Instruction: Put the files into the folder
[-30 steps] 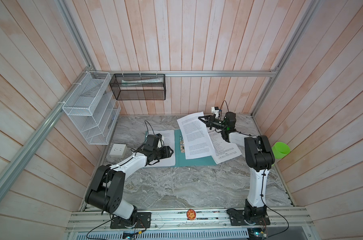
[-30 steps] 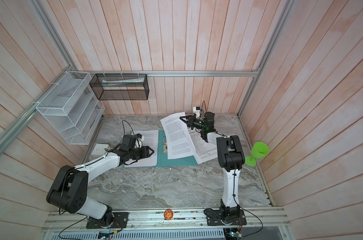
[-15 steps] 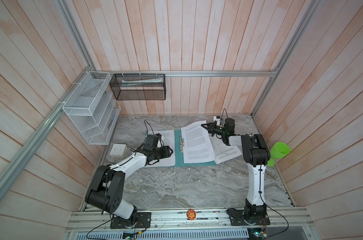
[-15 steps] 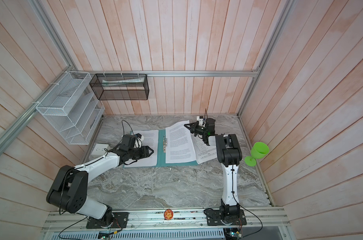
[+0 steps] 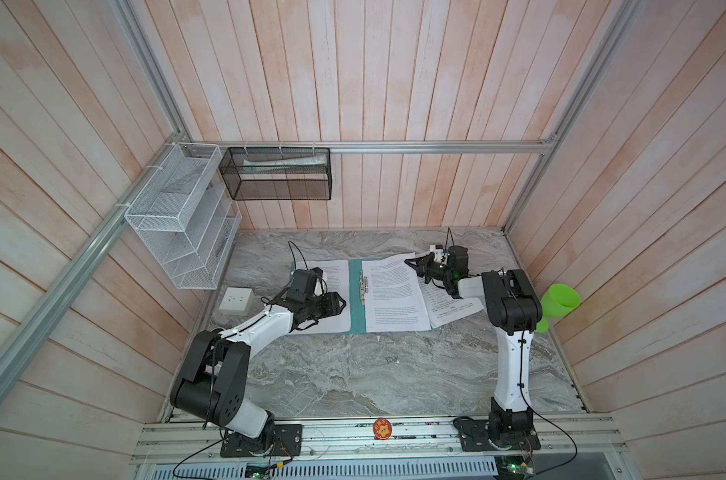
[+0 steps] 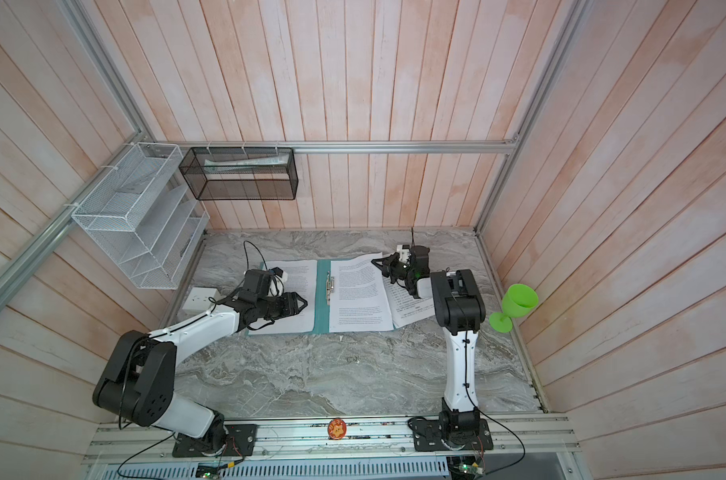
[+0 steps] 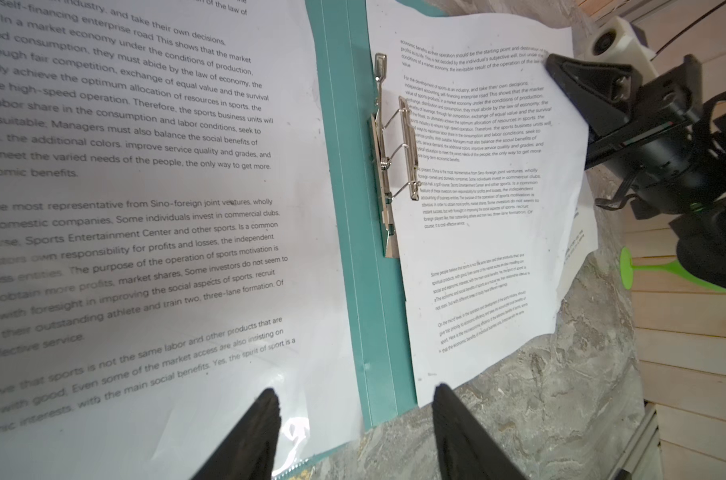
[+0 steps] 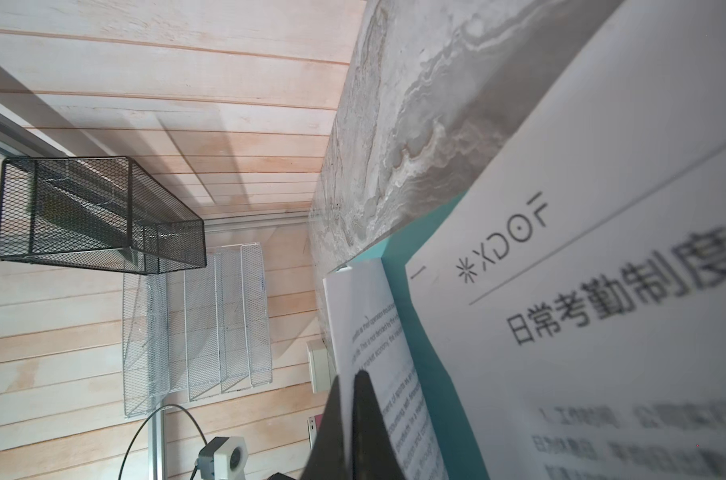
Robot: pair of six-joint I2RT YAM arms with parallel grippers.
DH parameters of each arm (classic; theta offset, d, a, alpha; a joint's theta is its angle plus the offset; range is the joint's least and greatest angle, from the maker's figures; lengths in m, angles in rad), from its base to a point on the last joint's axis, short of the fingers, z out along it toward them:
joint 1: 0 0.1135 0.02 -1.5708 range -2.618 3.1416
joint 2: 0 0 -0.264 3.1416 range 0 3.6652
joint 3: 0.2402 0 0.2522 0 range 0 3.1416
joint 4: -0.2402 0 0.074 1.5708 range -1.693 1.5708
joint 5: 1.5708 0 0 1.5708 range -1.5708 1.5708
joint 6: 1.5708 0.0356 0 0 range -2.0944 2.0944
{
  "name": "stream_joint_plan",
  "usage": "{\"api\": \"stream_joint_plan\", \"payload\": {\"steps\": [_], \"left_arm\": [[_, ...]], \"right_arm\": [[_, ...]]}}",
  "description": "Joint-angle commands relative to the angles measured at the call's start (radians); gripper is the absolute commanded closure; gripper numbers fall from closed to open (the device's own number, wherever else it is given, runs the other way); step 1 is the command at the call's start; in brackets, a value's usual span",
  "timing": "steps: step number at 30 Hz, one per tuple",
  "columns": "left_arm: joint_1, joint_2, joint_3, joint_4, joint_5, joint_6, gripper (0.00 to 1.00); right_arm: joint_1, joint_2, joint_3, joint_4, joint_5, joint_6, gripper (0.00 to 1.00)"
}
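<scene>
Marble tabletop (image 5: 353,374): near half bare, open room at 6 o'clock
Left gripper (image 5: 343,303): jaws open, empty, over left sheet's inner edge
Teal folder (image 5: 355,316): open flat, far half, metal clip (image 5: 363,286) at spine
Files (image 5: 394,299): sheets on both covers, another overhanging at 3 o'clock
Right gripper (image 5: 409,262): jaws closed, pinching right sheet's far corner

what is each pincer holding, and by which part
Right pincer pinches the printed sheet by its far right corner; left pincer is open, holding nothing.
</scene>
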Motion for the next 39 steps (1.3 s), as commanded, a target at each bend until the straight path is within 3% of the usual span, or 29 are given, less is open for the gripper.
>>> {"api": "stream_joint_plan", "payload": {"steps": [1, 5, 7, 10, 14, 17, 21, 24, 28, 30, 32, 33, 39], "left_arm": [[0.005, 0.008, -0.020, 0.014, -0.017, -0.004, 0.39], [0.005, 0.006, -0.023, 0.015, -0.022, -0.008, 0.39], [0.005, 0.005, -0.025, 0.016, -0.022, -0.008, 0.38], [0.005, -0.002, -0.026, 0.014, -0.025, -0.006, 0.37], [0.005, -0.021, -0.032, 0.018, -0.027, -0.008, 0.36], [0.005, -0.035, -0.030, 0.015, -0.026, -0.006, 0.36], [0.005, -0.073, -0.047, 0.023, -0.029, -0.011, 0.36], [0.005, -0.116, -0.074, 0.055, -0.031, -0.023, 0.36], [0.005, -0.158, -0.096, 0.088, -0.028, -0.033, 0.36], [0.005, -0.165, -0.093, 0.084, -0.028, -0.029, 0.36], [0.005, -0.164, -0.088, 0.081, -0.024, -0.025, 0.36], [0.005, -0.163, -0.087, 0.079, -0.025, -0.023, 0.36], [0.003, -0.142, -0.096, 0.101, 0.000, -0.035, 0.36]], "right_arm": [[0.007, -0.043, -0.019, 0.038, 0.040, 0.015, 1.00], [0.008, -0.036, -0.034, 0.060, 0.049, 0.073, 1.00], [0.008, -0.047, -0.046, 0.051, 0.068, 0.073, 0.93], [0.008, -0.088, -0.054, -0.015, 0.106, 0.010, 0.56], [0.005, -0.163, -0.018, -0.222, 0.166, -0.164, 0.35], [0.006, -0.237, 0.016, -0.448, 0.248, -0.353, 0.29], [0.053, -0.387, 0.019, -0.739, 0.451, -0.628, 0.25], [0.123, -0.512, -0.046, -0.853, 0.558, -0.757, 0.25], [0.217, -0.671, -0.183, -0.912, 0.564, -0.817, 0.41], [0.283, -0.753, -0.267, -0.918, 0.548, -0.816, 0.69], [0.352, -0.811, -0.312, -0.960, 0.564, -0.810, 0.74], [0.387, -0.826, -0.327, -0.987, 0.566, -0.806, 0.83], [0.550, -0.833, -0.377, -1.088, 0.586, -0.774, 0.81]]}}
